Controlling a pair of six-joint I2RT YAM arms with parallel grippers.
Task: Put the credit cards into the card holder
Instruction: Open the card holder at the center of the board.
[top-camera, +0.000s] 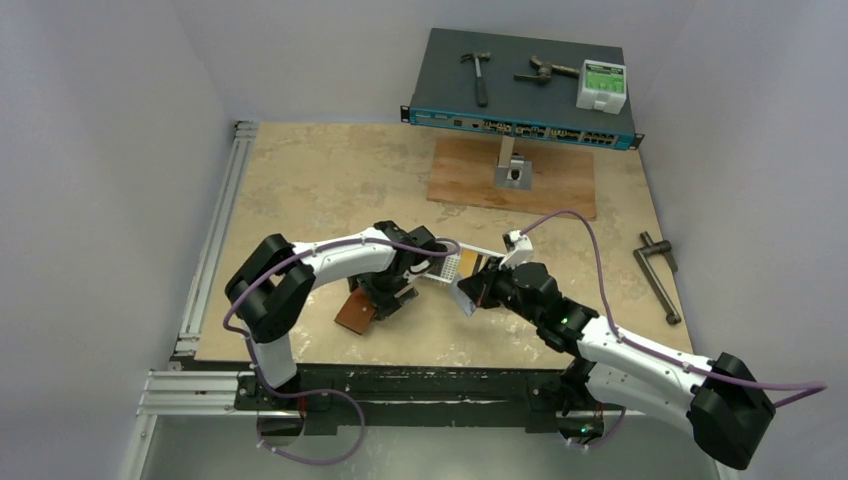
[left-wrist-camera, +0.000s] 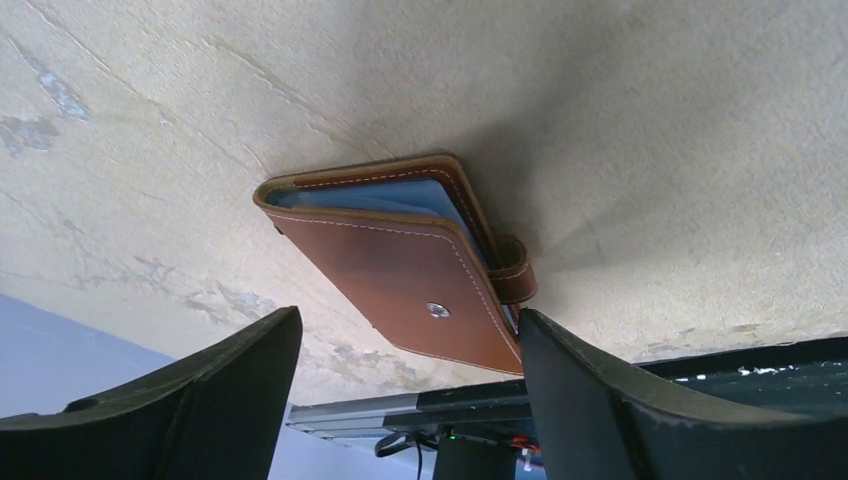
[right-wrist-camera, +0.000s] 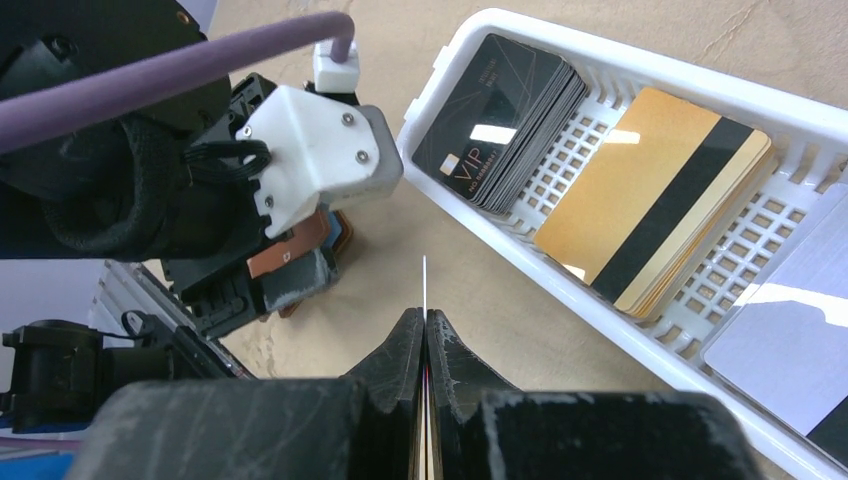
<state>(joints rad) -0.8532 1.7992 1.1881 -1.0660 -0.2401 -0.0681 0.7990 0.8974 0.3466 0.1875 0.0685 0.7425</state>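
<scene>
Tabletop: tan mottled board (top-camera: 300, 200) between pale walls, with my two bases at its near edge.
Card holder: brown leather (left-wrist-camera: 400, 270), lying flat near the front edge. It is folded almost shut with the tab unfastened, and blue pockets show at its open lip.
Left gripper: (left-wrist-camera: 407, 320) hangs over the holder with fingers wide apart, touching nothing.
Right gripper: (right-wrist-camera: 425, 318) has its jaws pressed together on one credit card (right-wrist-camera: 425, 275), seen edge-on as a thin pale line, just beside the white tray (right-wrist-camera: 440, 70).
Step in hand: by my judgement, one card is picked and the holder is not yet ready to take it.
Next move: my left fingers should pin or spread the cover so a pocket gapes. My right must turn the card flat to that mouth and slide it in squarely.
Left to do: black cards (right-wrist-camera: 495, 120), gold cards (right-wrist-camera: 655, 200) and grey ones wait in the tray.
In the way: my left wrist sits between the card and the holder, and both arms and their purple cables crowd one spot.
Further off: rack unit (top-camera: 520, 85) with a hammer (top-camera: 478, 75) on top, a wooden board (top-camera: 560, 185) and a clamp (top-camera: 655, 275), all well apart.
</scene>
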